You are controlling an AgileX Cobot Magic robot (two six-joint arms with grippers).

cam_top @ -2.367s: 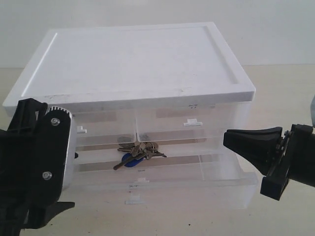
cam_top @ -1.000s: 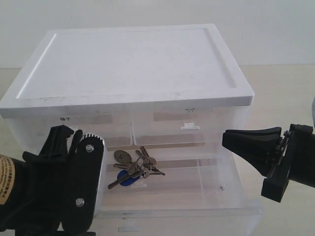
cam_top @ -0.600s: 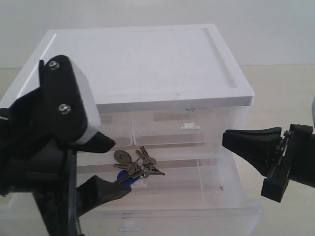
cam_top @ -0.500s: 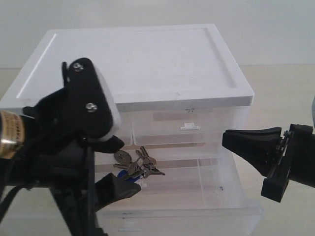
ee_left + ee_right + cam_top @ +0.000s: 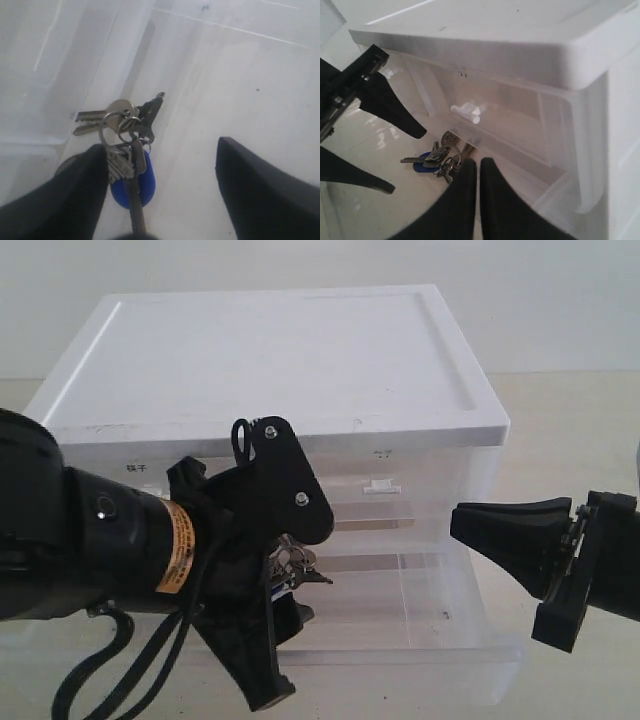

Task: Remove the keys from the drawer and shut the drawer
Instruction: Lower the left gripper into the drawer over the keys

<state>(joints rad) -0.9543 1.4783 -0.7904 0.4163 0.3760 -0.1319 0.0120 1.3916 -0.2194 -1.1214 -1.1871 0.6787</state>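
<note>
Your left arm (image 5: 90, 550) fills the near left, with its wrist turned down into the open drawer (image 5: 420, 665). Your left fingers (image 5: 75, 200) stand wide apart and clamp nothing; their tips are low over the drawer floor.

The keys (image 5: 125, 135) lie on that floor in the gap between those fingers, but not in the middle of it. The bunch sits just beside one finger, and the blue tag (image 5: 147, 182) and a few key blades are tucked in at that finger's inner edge. The other finger is well apart from them, with only bare clear plastic between. You cannot tell whether the near finger actually touches the bunch. The rest of the keys fan out ahead of the fingertips, loose on their ring and flat on the floor.

Beyond the left fingers is the cabinet (image 5: 270, 350), clear-walled with a white top. The drawer with the keys is its bottom one, pulled out toward the arms. Above it, the upper drawers (image 5: 385, 495) sit pushed in, side by side.

Your right fingers (image 5: 460, 200) are pressed together with nothing between them. They hover outside the drawer, off its right side and above the bench (image 5: 570, 410). Their tips point inward toward the cabinet's front right corner. From those tips the keys lie ahead, well apart, with the drawer's clear wall between. The left fingers are farther still, on the far side of the bunch.
</note>
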